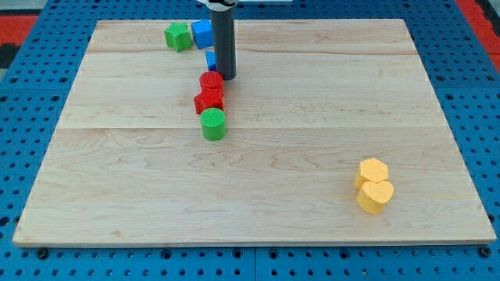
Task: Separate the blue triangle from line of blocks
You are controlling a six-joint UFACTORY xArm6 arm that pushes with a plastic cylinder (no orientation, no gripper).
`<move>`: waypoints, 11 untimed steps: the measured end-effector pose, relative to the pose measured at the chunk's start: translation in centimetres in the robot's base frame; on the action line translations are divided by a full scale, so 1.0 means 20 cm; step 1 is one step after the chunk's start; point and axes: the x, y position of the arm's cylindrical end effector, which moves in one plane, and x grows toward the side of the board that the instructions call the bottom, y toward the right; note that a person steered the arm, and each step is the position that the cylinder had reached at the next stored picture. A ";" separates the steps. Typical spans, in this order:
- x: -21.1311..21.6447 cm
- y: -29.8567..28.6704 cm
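The blue triangle (210, 60) lies near the view's top, mostly hidden behind my rod; only its left edge shows. My tip (226, 76) rests on the board right beside it, on its right, just above the red cylinder (211, 80). Below that come a red star-like block (208, 100) and a green cylinder (213, 123), forming a line running down the view. A blue cube (202, 33) and a green star-like block (178, 36) sit at the top of the line.
The wooden board (312, 156) lies on a blue pegboard. A yellow hexagon (373, 170) and a yellow heart (376, 196) touch each other at the view's lower right.
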 end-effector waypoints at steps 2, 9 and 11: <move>-0.08 0.14; -0.10 0.28; -0.13 -0.11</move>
